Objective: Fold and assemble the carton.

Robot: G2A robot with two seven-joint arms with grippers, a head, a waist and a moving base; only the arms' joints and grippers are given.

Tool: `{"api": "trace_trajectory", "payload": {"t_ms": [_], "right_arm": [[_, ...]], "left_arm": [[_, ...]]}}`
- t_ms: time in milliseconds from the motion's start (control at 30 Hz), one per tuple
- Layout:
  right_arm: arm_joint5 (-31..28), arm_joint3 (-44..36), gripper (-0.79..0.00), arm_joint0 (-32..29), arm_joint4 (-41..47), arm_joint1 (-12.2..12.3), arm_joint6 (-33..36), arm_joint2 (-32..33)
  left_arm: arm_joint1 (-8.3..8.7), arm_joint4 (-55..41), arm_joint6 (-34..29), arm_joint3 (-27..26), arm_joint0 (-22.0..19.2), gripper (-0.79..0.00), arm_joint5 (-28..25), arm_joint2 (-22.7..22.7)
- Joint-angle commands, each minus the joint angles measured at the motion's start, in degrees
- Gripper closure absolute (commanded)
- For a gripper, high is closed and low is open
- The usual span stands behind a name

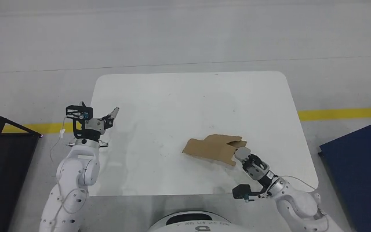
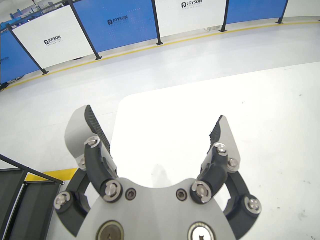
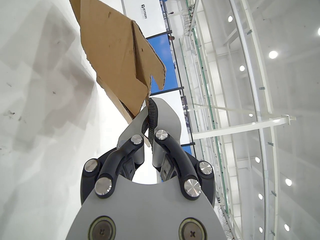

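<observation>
A flat brown carton (image 1: pixel 213 149) is held up over the white table (image 1: pixel 191 104), right of the middle and toward the near edge. My right gripper (image 1: pixel 242 153) is at its right end, shut on a corner flap. In the right wrist view the carton (image 3: pixel 112 51) stretches away from the right gripper (image 3: pixel 147 111), whose fingers pinch its edge, and one flap stands up from the sheet. My left gripper (image 1: pixel 112 113) hovers over the table's left edge, far from the carton. In the left wrist view the left gripper (image 2: pixel 155 119) is open with nothing between its fingers.
A black rack (image 1: pixel 14 145) stands off the table's left side, and a dark blue bin (image 1: pixel 351 153) sits off the right side. A yellow floor line (image 1: pixel 336 113) runs past both sides. Blue and white fence panels (image 2: pixel 125 21) stand far behind.
</observation>
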Motion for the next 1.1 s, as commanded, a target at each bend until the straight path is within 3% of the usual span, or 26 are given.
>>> {"api": "trace_trajectory", "payload": {"t_ms": [0,167,267,333,433,500,733,833,1067], "right_arm": [[-0.07,0.01,0.0,0.01,-0.24,0.01,0.0,-0.01],[-0.18,-0.08,0.0,0.16,0.1,-0.02,0.15,-0.03],[0.51,0.38,0.0,2.11,8.34,-0.45,1.17,0.54],[2.71,0.48,0.0,3.21,12.11,-0.8,2.29,0.79],[5.28,0.44,0.0,4.44,14.77,-1.3,3.33,0.14],[6.75,0.51,0.0,4.84,15.55,-1.6,3.73,-0.53],[10.98,2.0,0.0,6.24,14.38,-2.66,7.12,-3.18],[12.36,2.94,0.0,6.95,13.19,-3.11,8.5,-4.49],[14.22,4.61,0.0,7.48,14.35,-3.82,7.74,-5.9]], "left_arm": [[0.0,0.0,0.0,0.0,0.0,-0.785,0.0,0.0],[0.0,0.0,0.0,0.0,0.0,-0.785,0.0,0.0],[0.41,8.93,1.51,-4.71,0.96,-0.785,-4.95,2.21],[0.77,16.99,2.23,-8.84,2.2,-0.785,-11.24,6.12],[1.22,28.19,3.56,-12.76,2.91,-0.785,-17.83,11.38],[1.26,30.79,3.64,-13.58,2.71,-0.785,-20.23,13.99],[1.24,38.68,2.21,-13.48,-1.46,-0.785,-24.55,20.14],[1.44,47.38,2.21,-13.23,-3.04,-0.785,-24.48,22.86],[0.8,45.05,0.17,-12.81,-5.04,-0.785,-25.74,27.43]]}}
